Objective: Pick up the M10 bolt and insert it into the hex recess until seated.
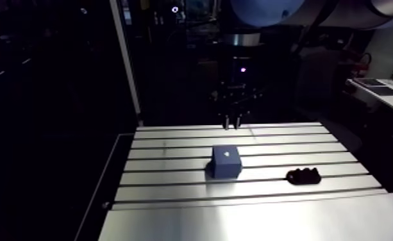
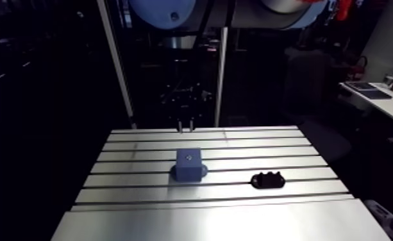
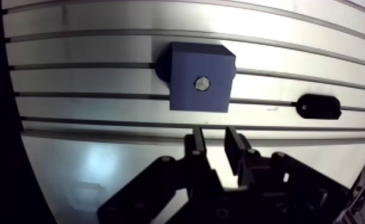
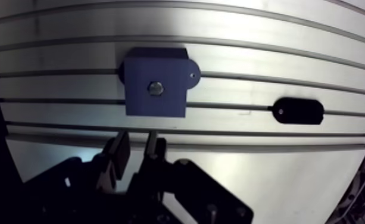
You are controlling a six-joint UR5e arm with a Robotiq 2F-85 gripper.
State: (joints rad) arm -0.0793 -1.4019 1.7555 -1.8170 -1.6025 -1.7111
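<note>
You see the bolt [image 3: 202, 83] sitting in the hole on top of the blue block [image 3: 187, 98], which stands on the slotted table [image 3: 101, 59]. The gripper [image 3: 215, 143] hangs apart from the block, its two fingers a little apart with nothing between them. A black holder [image 3: 318, 106] lies beside the block.

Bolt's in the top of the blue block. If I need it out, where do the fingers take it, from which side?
Take the bolt by its metal end, the only part showing, at the centre of the blue block's top face. Come down from above: the block walls it in all round. How far it stands proud cannot be told, so the hold may be slight.
</note>
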